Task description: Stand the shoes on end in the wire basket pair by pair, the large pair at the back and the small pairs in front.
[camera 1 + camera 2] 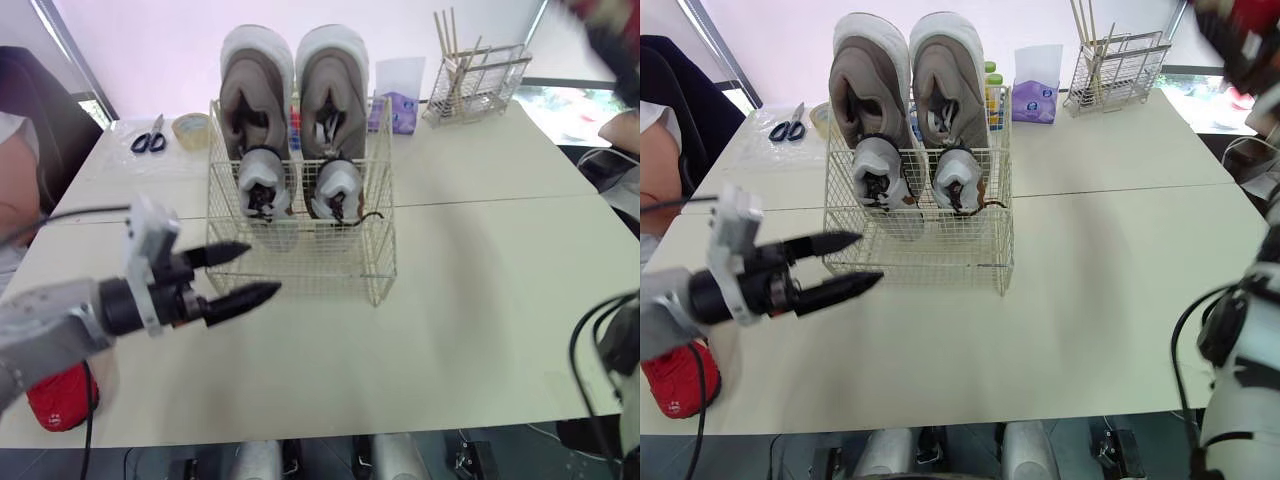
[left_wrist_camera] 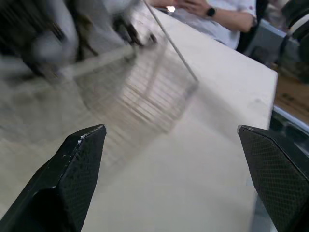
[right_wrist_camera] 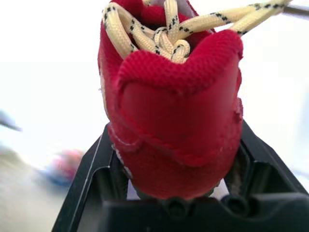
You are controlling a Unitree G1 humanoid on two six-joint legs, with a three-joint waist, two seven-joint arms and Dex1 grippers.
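**Pale tabletop and wire basket: shoe stock by view**

**Head views.** One pale table [image 1: 480,300] is recorded, with one wire basket [image 1: 380,270] at its middle.
- Two large taupe shoes [image 1: 257,90] are stood on end, side by side, at the back of the basket.
- Two small grey shoes [image 1: 262,180] are stood on end just in front of them.
- The left gripper [image 1: 262,270] is held over the table, near the basket's front left corner. Its fingers are spread and nothing is between them.
- One second red shoe [image 1: 58,400] is seen at the table's near left edge, under the left arm.
- Beyond the basket are listed one pair of scissors [image 1: 150,138], one tape roll [image 1: 190,127], one tissue pack [image 1: 402,110] and one wire rack [image 1: 480,85] holding sticks.

**Left wrist view.** Two black fingers [image 2: 72,174] are set wide apart. The basket, blurred, lies beyond them and is touched by neither. A person's hand [image 2: 193,6] is seen at the far side.

**Right wrist view.** One red shoe [image 3: 178,96] with cream laces is clamped in the right gripper [image 3: 176,159], with a finger pressed against each side.
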